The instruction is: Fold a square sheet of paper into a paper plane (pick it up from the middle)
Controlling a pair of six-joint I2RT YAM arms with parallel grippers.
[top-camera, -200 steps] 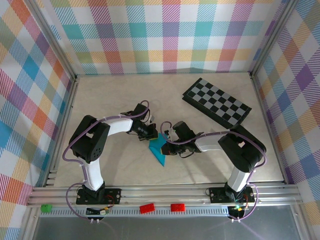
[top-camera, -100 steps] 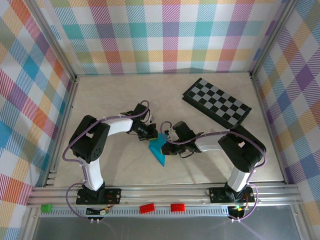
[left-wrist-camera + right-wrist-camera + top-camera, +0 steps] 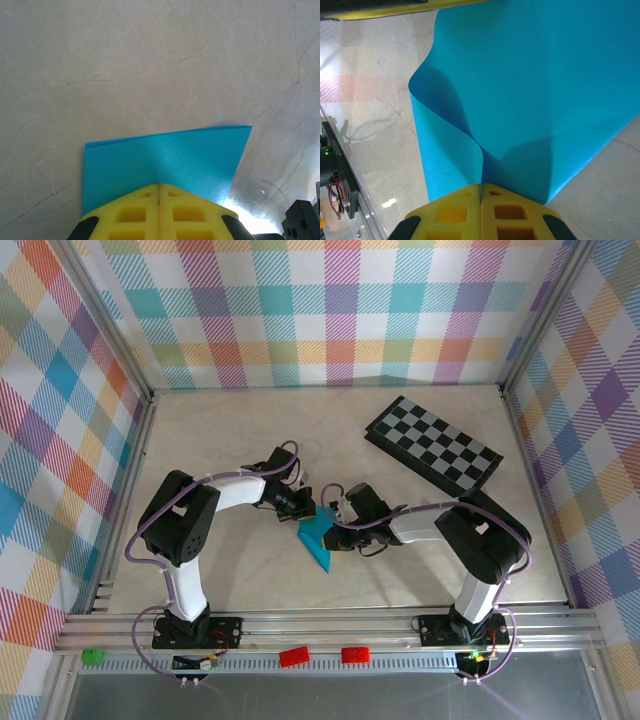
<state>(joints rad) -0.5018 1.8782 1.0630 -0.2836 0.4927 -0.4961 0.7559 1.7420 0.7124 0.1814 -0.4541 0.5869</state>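
The square sheet of paper (image 3: 318,538), cyan-blue, lies folded into a pointed triangular shape at the table's middle, between both arms. My left gripper (image 3: 306,510) is at its upper left edge. In the left wrist view the yellow jaws (image 3: 159,185) are shut, their tips set against the flat paper (image 3: 165,152), which spreads out beyond them on the table. My right gripper (image 3: 336,523) is at the paper's right side. Its jaws (image 3: 481,185) are shut on a raised, curling fold of the paper (image 3: 520,90).
A black-and-grey checkered board (image 3: 432,443) lies at the back right. Plaid walls close in the table on three sides. Two red blocks (image 3: 294,656) and a green one (image 3: 92,656) sit on the front rail by the arm bases.
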